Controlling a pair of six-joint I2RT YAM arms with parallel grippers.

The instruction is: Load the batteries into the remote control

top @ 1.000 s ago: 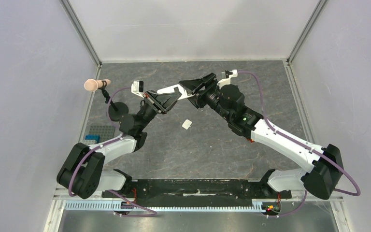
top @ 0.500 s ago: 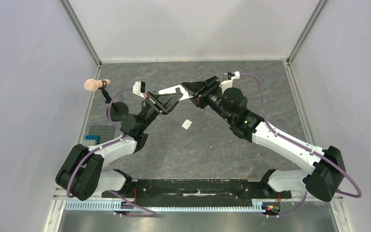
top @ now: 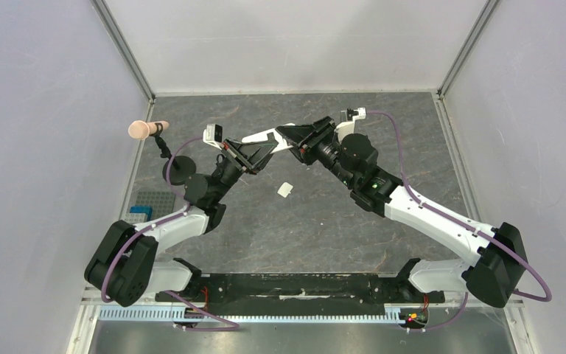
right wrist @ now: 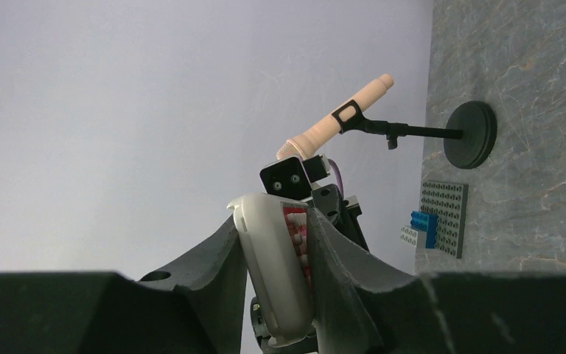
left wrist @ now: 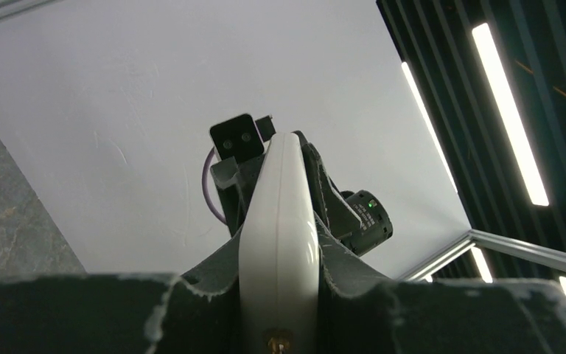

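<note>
Top external view: the remote control (top: 264, 136) hangs above the table, toward twelve o'clock from its middle. The left gripper (top: 254, 153) reaches in from seven o'clock and is clamped on one end. The right gripper (top: 295, 140), from four o'clock, has its fingers open around the other end. A white cover piece (top: 285, 189) lies near the table's middle.

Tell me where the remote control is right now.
In the top view the remote control is held aloft at centre back, gripped by the left hand, with the right hand's fingers open around it, just beyond the small white cover piece.
</note>
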